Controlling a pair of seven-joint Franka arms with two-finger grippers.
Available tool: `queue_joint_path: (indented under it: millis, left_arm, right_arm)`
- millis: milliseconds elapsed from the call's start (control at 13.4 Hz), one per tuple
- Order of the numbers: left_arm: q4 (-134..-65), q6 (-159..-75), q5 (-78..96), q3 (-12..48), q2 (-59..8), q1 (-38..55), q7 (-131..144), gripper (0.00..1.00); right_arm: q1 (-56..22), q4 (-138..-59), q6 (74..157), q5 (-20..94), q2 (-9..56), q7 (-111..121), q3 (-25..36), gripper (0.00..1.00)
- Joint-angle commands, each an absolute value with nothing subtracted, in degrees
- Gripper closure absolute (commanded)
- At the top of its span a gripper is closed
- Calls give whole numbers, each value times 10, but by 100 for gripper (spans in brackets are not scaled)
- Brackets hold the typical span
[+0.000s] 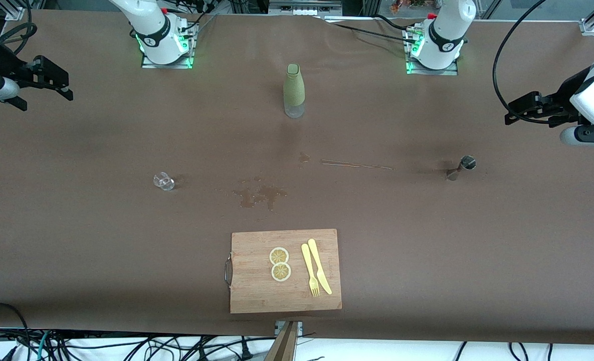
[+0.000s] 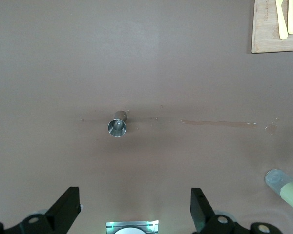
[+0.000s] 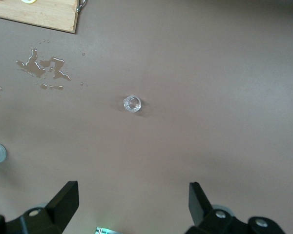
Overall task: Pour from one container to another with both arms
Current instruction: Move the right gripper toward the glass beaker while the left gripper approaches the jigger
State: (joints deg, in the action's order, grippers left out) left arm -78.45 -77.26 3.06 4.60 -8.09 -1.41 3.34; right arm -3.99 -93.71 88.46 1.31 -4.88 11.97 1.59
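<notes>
A small clear glass cup (image 1: 164, 181) (image 3: 132, 103) stands on the brown table toward the right arm's end. A small metal cup (image 1: 464, 165) (image 2: 117, 126) stands toward the left arm's end. A green-sleeved bottle (image 1: 294, 90) (image 2: 285, 187) stands upright between the two bases. My right gripper (image 1: 62, 86) (image 3: 133, 190) hangs open and empty over the table's right-arm end, apart from the glass. My left gripper (image 1: 515, 113) (image 2: 135, 195) hangs open and empty over the left-arm end, apart from the metal cup.
A wooden cutting board (image 1: 256, 281) near the front edge carries two lemon slices (image 1: 279, 263), a yellow fork (image 1: 310, 271) and a knife (image 1: 320, 265). Wet spill patches (image 1: 259, 194) and a thin wet streak (image 1: 357, 164) mark the middle of the table.
</notes>
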Motion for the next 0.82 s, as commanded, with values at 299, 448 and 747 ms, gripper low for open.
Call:
queue_joint_path:
  millis: [299, 448, 747]
  left_arm:
    - [-768, -771, 22, 49, -89, -17, 38, 0]
    - [-768, -771, 22, 50, -89, -16, 40, 0]
    - [-768, -771, 22, 49, -89, -16, 39, 0]
  right_arm:
    - [-38, -944, 887, 13, -58, 122, 16, 0]
    - [-38, -945, 886, 16, -57, 123, 18, 0]
    - [-38, -947, 874, 17, -58, 124, 18, 0]
